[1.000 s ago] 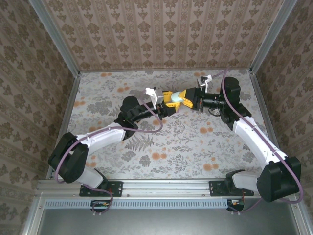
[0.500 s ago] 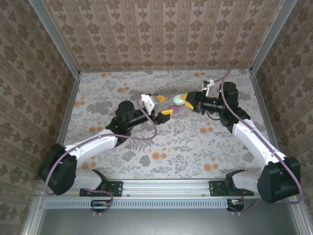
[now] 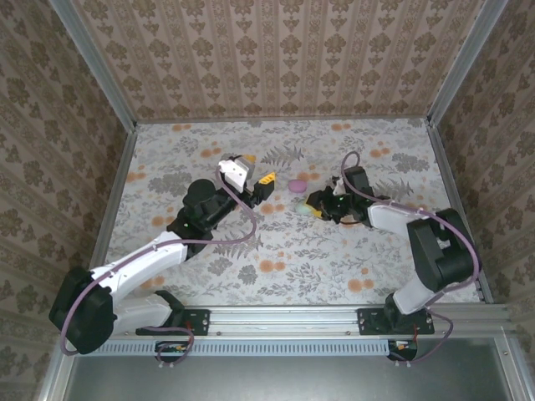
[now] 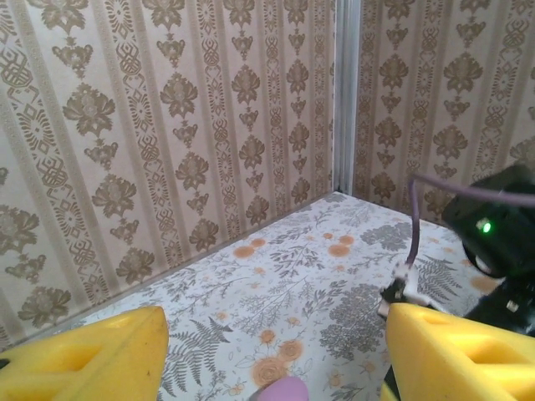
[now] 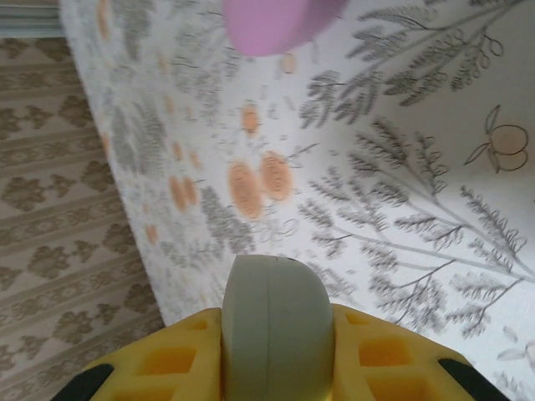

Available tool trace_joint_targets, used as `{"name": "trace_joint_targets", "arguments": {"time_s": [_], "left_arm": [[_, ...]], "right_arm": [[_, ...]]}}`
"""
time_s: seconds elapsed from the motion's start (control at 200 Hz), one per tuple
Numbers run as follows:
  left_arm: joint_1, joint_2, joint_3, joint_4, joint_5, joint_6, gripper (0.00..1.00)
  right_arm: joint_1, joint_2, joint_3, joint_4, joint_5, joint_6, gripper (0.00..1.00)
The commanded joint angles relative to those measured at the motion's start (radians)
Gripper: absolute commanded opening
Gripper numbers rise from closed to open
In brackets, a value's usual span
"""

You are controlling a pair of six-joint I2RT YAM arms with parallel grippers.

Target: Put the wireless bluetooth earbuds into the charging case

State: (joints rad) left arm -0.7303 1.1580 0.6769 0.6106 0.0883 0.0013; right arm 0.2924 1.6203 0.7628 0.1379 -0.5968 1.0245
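Right gripper (image 5: 277, 355) clamped on a pale shell (image 5: 272, 292), left gripper (image 4: 276, 347) spread and empty. Pink charging case (image 3: 295, 185) loose on the table (image 3: 251, 246).
The case lies on the floral table between the two grippers, near both and touching neither. In the left wrist view its top edge peeks in just under the gap between the yellow fingers. We judge it light, stiff and glossy, rounded all over, so it will likely skid if nudged or squirt out of a shallow pinch. We'd grip it low across the sides of the bottom half, pads square on the widest part, with the lid left free to swing. We can't make out the seam or the hinge side from here. The pale grey-green shell in the right jaws is rounded with a seam down its middle - we can't tell what it is.
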Motion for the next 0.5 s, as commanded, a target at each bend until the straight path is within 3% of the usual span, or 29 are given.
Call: {"name": "trace_joint_targets", "arguments": {"time_s": [0.0, 0.495], "left_arm": [[0.005, -0.024, -0.011, -0.02, -0.041, -0.001, 0.7], [0.008, -0.035, -0.025, -0.026, -0.062, -0.001, 0.7]], "right_arm": [[0.02, 0.062, 0.016, 0.11, 0.028, 0.005, 0.27], [0.047, 0.189, 0.054, 0.126, 0.064, -0.017, 0.29]]}}
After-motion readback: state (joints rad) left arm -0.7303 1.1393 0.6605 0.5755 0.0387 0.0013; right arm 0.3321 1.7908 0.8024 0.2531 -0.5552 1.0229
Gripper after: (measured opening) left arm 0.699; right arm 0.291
